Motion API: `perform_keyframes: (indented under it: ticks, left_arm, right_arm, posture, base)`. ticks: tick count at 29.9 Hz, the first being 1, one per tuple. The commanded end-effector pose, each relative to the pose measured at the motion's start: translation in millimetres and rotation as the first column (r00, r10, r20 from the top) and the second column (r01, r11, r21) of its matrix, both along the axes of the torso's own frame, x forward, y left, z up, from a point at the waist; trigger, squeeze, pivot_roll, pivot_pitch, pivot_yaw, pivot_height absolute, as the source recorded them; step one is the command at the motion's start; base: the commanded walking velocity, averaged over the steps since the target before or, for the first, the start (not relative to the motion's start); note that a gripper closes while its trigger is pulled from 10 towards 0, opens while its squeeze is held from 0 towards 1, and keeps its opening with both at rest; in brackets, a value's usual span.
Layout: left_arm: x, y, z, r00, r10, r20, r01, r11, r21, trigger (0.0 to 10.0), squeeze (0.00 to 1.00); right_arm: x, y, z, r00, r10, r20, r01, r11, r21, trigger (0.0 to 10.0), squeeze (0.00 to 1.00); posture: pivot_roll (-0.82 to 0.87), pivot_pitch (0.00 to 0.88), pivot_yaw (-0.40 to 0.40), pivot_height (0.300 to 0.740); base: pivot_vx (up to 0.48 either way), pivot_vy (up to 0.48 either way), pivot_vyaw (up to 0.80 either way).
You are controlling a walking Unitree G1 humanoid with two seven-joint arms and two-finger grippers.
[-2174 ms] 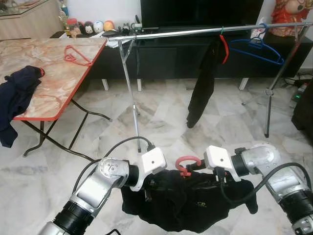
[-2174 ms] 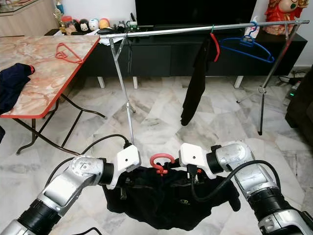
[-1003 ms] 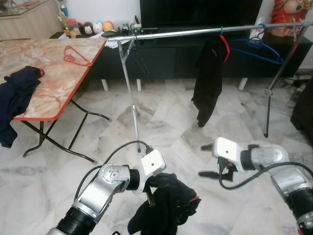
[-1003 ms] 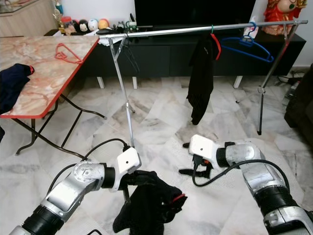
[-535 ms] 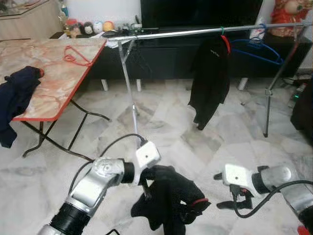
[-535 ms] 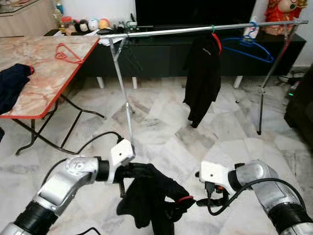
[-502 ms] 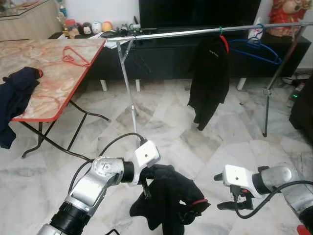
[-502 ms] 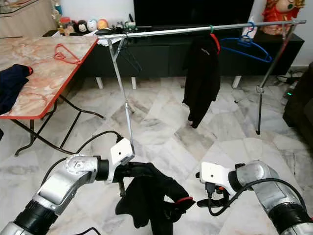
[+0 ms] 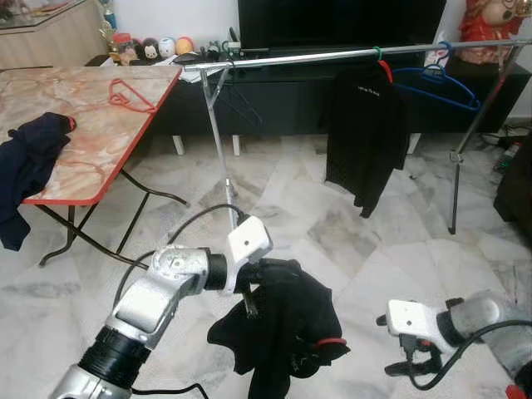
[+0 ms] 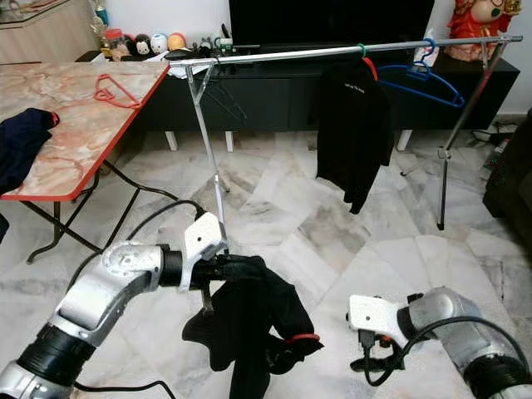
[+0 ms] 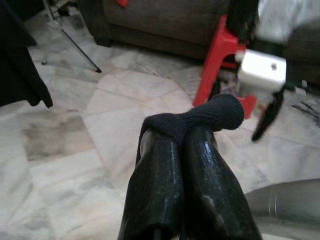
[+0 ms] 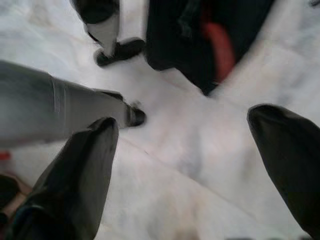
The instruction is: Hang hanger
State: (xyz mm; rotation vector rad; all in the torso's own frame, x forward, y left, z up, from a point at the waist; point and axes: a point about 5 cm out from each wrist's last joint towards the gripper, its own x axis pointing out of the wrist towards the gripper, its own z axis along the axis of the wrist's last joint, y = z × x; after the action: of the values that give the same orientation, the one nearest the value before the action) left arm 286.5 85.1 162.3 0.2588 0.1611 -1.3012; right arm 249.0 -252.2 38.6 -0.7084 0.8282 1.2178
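Red plastic of a hanger [image 9: 331,342] peeks from the lower folds of a black shirt [image 9: 283,328] that dangles bunched above the floor; how the hanger lies is hidden by cloth. The left gripper [image 11: 192,137], fingers pressed together, pinches the shirt's top edge in front of the robot. The right gripper [image 12: 187,145] hangs well above the floor, fingers spread wide with nothing between them. Below is a pale marble tile floor [image 9: 349,241]. Beyond stands a metal clothes rail [image 9: 291,56] running left to right, carrying a hung black shirt [image 9: 366,125] and a blue hanger [image 9: 436,79]. To the left, a marble-patterned folding table [image 9: 83,141] holds a red hanger [image 9: 129,93] and dark clothing [image 9: 29,162].
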Motion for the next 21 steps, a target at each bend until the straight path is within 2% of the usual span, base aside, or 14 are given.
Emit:
perform_keyframes:
  ticks: [1, 6, 10, 15, 21]
  left_arm:
    - [0.6, -0.5, 22, 0.998, -0.025, 0.060, 0.028, 0.999, -0.039, 0.0, 0.00]
    - [-1.5, -2.2, 27, 0.997, -0.041, 0.068, 0.044, 0.998, -0.045, 0.0, 0.00]
    - [-2.8, -4.5, 28, 0.996, -0.051, 0.069, 0.055, 0.997, -0.048, 0.0, 0.00]
    - [-5.3, -7.8, 30, 0.996, -0.064, 0.065, 0.067, 0.996, -0.050, 0.0, 0.00]
    - [-6.5, -9.8, 31, 0.995, -0.073, 0.065, 0.077, 0.996, -0.053, 0.0, 0.00]
  right_arm:
    - [-1.1, 5.2, -7, 1.000, -0.019, 0.025, 0.018, 0.999, 0.034, 10.0, 0.00]
    - [1.4, 11.0, -14, 0.995, -0.066, 0.072, 0.062, 0.996, 0.067, 10.0, 0.00]
    - [9.2, 12.8, -12, 0.983, -0.105, 0.152, 0.094, 0.993, 0.076, 10.0, 0.00]
    - [20.6, 10.6, -8, 0.955, -0.154, 0.254, 0.139, 0.987, 0.074, 10.0, 0.00]
    - [27.4, 5.7, -5, 0.930, -0.183, 0.318, 0.177, 0.983, 0.049, 10.0, 0.00]
  posture:
    - [-0.07, 0.000, 0.027, 0.740]
    - [-0.07, 0.000, 0.026, 0.740]
    - [-0.06, 0.000, 0.026, 0.740]
    - [-0.06, 0.000, 0.026, 0.740]
    - [-0.06, 0.000, 0.026, 0.740]
  base:
    - [0.000, 0.000, 0.00]
    - [0.000, 0.000, 0.00]
    - [0.000, 0.000, 0.00]
    - [0.000, 0.000, 0.00]
    - [0.000, 0.000, 0.00]
